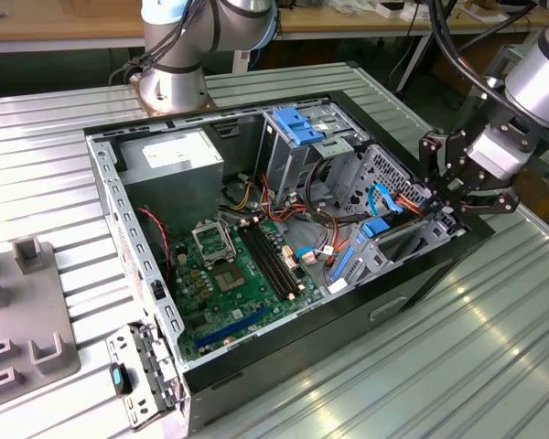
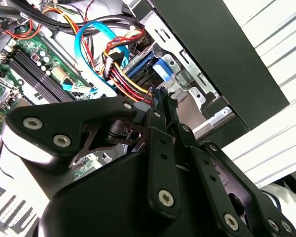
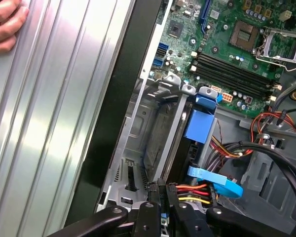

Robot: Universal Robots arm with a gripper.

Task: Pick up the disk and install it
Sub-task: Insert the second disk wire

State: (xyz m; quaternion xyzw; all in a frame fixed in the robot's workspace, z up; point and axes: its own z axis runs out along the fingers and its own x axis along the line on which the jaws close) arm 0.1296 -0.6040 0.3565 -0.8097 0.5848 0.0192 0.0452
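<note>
Black hand [image 1: 450, 212] at the open case's [image 1: 412, 283] drive bay, fingers together (second wrist view), first wrist view adds a person's fingertips [image 3: 5, 24]

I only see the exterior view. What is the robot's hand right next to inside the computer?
Observer: In the first wrist view, the hand is right beside a red, yellow and black wire bundle, next to a blue plastic clip.
Operator: Is anybody close by?
Observer: Yes. The first wrist view shows a person's fingers on the ribbed metal table, outside the computer case's black wall.
</note>
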